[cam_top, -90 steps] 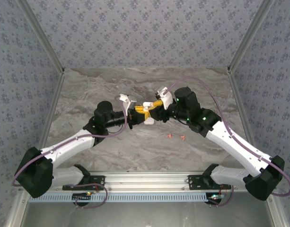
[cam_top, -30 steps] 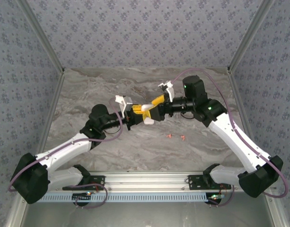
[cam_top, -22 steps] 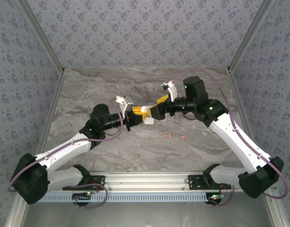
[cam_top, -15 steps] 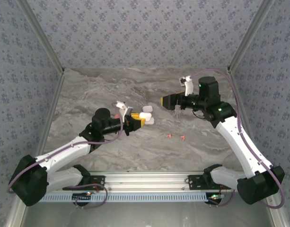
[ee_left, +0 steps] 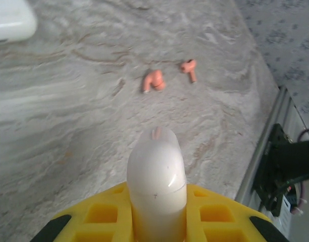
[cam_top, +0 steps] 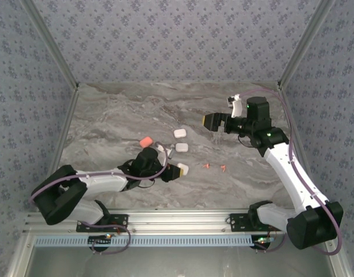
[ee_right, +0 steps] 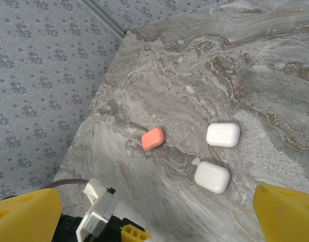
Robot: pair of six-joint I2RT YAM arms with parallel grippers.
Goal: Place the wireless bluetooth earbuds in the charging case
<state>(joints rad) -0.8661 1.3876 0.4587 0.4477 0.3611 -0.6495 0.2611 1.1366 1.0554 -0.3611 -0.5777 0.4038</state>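
Built as a matched pair, left arm point(cam_top: 99, 182) and right arm point(cam_top: 287, 168) alike: long smooth white shell links between chunky rounded black joint housings point(cam_top: 259, 111); large black shoulder blocks point(cam_top: 54, 202) at the base ends, seated on black brackets point(cam_top: 110, 220); a thin mauve cable point(ee_right: 68, 182) looped loosely along each; a small green light point(cam_top: 268, 134) on the right forearm housing; white angular camera mounts point(cam_top: 237, 106) at the wrists; right fingers point(ee_right: 288, 217) blunt, bright yellow; left fingers point(ee_left: 220, 224) the same yellow, moulded with square recesses, black at the outer corners.
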